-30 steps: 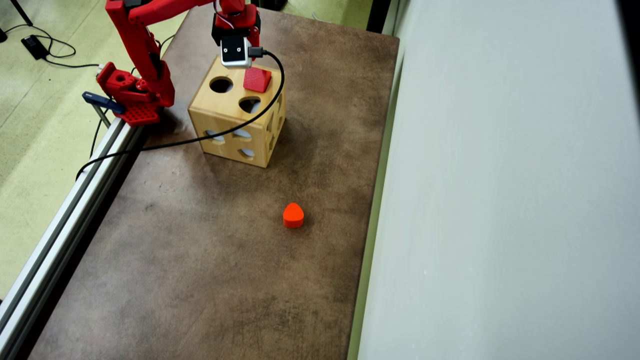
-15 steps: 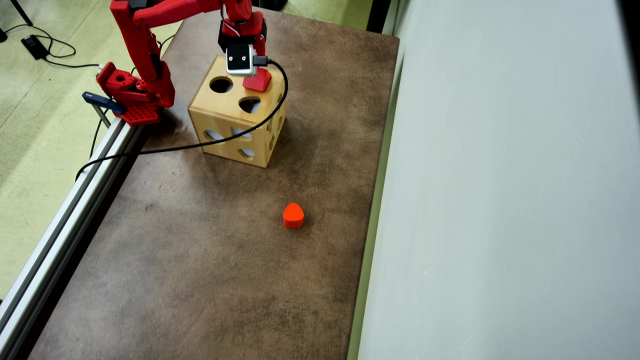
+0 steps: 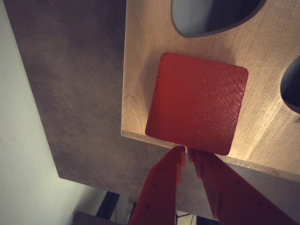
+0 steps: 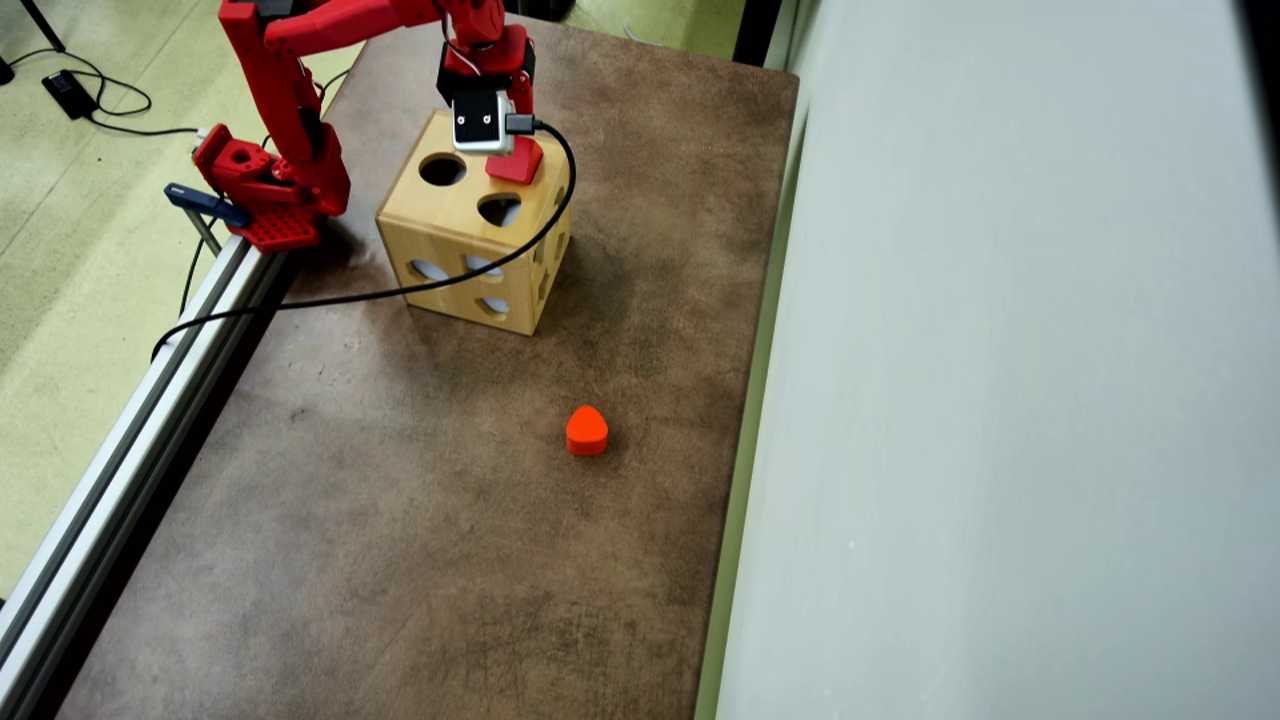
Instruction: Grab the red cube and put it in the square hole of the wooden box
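- Overhead view: compared with a second ago, the arm's wrist has come down and shifted a little toward the front of the wooden box [image 4: 470, 225], and the red cube [image 4: 517, 163] shows less of itself. It sits where it was on the box's top face, tucked half under the white wrist camera [image 4: 479, 122]. In the last half second almost nothing has changed.
- Wrist view: the red cube [image 3: 197, 102] lies on the top face of the wooden box [image 3: 140, 70], near its corner, covering the spot where the square hole would be; I cannot see the hole itself, nor tell how deep the cube has gone in.
- The gripper [image 3: 186, 153] sits just at the cube's near edge, its two red fingers [image 3: 161, 187] drawn nearly together with only a thin gap between the tips. It has hold of nothing; the cube lies beyond the tips, not between them.
- Two other cut-outs show in the box's top: a rounded one [image 3: 213, 16] past the cube and another [image 3: 293, 84] at the right edge of the wrist view.
- On the brown surface [image 4: 400, 520], well apart from the box, stands an orange-red heart-like block [image 4: 586, 431], in the same place as before.
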`<state>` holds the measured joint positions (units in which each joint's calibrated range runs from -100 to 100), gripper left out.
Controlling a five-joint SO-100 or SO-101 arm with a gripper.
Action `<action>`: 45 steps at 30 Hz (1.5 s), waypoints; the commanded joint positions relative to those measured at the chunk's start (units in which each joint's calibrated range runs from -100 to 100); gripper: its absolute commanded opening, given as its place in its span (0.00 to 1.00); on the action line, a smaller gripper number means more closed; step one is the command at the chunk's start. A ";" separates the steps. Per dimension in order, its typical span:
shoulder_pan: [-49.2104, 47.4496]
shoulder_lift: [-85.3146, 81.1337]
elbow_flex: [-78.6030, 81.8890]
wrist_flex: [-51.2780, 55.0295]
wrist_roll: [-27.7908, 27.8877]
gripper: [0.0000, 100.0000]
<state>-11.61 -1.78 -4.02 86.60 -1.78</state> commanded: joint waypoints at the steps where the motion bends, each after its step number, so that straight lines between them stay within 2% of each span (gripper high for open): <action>1: 4.33 0.97 4.47 0.05 0.05 0.02; 8: 5.51 1.23 4.82 -0.03 -0.15 0.02; 13: 10.94 0.97 4.82 -0.03 -2.20 0.02; 20: 3.51 0.80 3.93 -0.03 0.98 0.02; 29: 1.20 0.21 3.84 -0.11 1.37 0.02; 35: -3.70 0.04 2.68 -1.08 1.37 0.02; 42: -2.81 0.12 0.44 -1.16 0.78 0.02; 45: 1.87 0.21 0.53 -1.08 0.68 0.02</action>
<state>-14.48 -0.93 -2.66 85.79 -0.90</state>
